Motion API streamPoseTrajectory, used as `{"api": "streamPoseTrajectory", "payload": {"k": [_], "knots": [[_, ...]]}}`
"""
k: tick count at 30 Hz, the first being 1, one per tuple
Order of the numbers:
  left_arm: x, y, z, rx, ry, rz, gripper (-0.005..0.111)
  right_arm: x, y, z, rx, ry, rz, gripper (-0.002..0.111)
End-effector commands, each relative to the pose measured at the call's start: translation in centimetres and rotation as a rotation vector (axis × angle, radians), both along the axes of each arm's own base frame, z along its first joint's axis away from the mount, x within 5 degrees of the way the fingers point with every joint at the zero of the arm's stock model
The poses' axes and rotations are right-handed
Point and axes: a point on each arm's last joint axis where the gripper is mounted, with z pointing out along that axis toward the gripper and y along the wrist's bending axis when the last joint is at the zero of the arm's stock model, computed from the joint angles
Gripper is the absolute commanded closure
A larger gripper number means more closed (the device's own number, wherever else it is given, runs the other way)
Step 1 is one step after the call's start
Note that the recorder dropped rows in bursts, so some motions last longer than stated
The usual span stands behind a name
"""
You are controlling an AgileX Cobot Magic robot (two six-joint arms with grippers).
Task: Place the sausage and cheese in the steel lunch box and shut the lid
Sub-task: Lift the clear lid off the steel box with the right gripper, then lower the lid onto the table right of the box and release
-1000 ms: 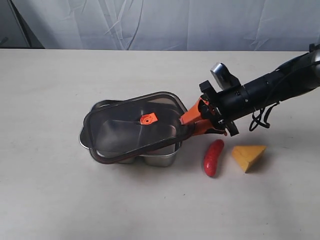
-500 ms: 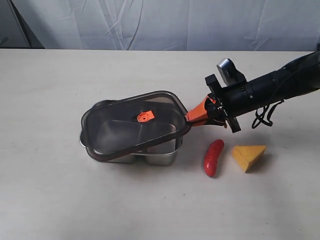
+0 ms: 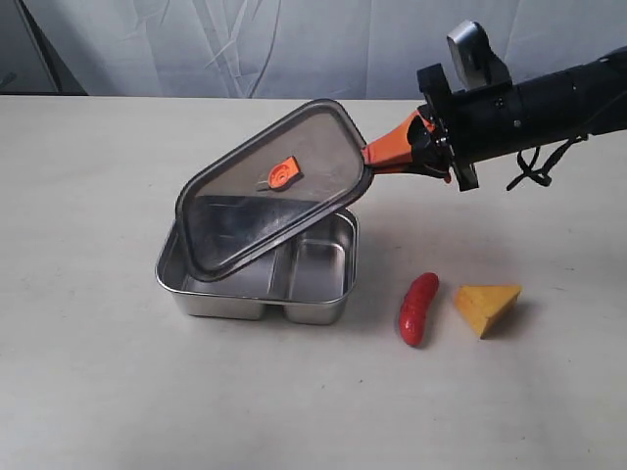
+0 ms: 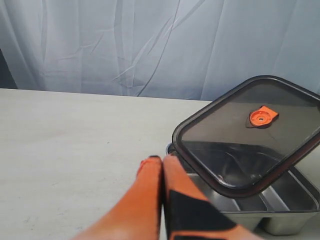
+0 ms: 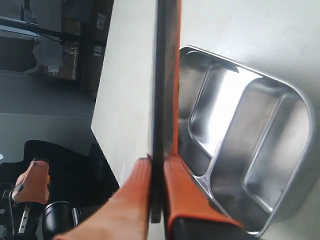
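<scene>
On the pale table (image 3: pixel 98 392) the steel lunch box (image 3: pixel 235 302) sits open, both compartments bare. Over it hangs the lid (image 3: pixel 245 211), tilted, low end above the box's left side. The right gripper (image 3: pixel 377 157) is clamped on the rim at its raised end. The lid looks like light, stiff plastic, and I'd guess an edge pinch like that lets it swing. The left gripper (image 4: pixel 157 162) has its fingers pressed together on nothing. The cheese (image 3: pixel 487 306) lies right of the box, best taken across its flat faces. The sausage (image 3: pixel 418 308) lies between cheese and box. It is glossy and round, so likely slippery, and best gripped across the middle.
</scene>
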Motion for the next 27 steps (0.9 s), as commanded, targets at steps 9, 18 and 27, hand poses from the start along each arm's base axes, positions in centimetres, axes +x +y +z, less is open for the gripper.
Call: {"api": "streamPoseTrajectory", "payload": {"k": [9,18,27], "knots": [[0.0,0.0,-0.1,0.001,-0.005,-0.005,0.107,-0.9,-0.1,5.5,0.076,-0.251,-0.017,0.109],[0.0,0.0,-0.1,0.001,-0.005,-0.005,0.107,-3.1,-2.6,11.1,-0.379,-0.647,-0.172,0.109],[0.0,0.0,-0.1,0.001,-0.005,-0.005,0.107,-4.9,-6.8,12.6,-0.942,-0.761,-0.222,0.109]]}}
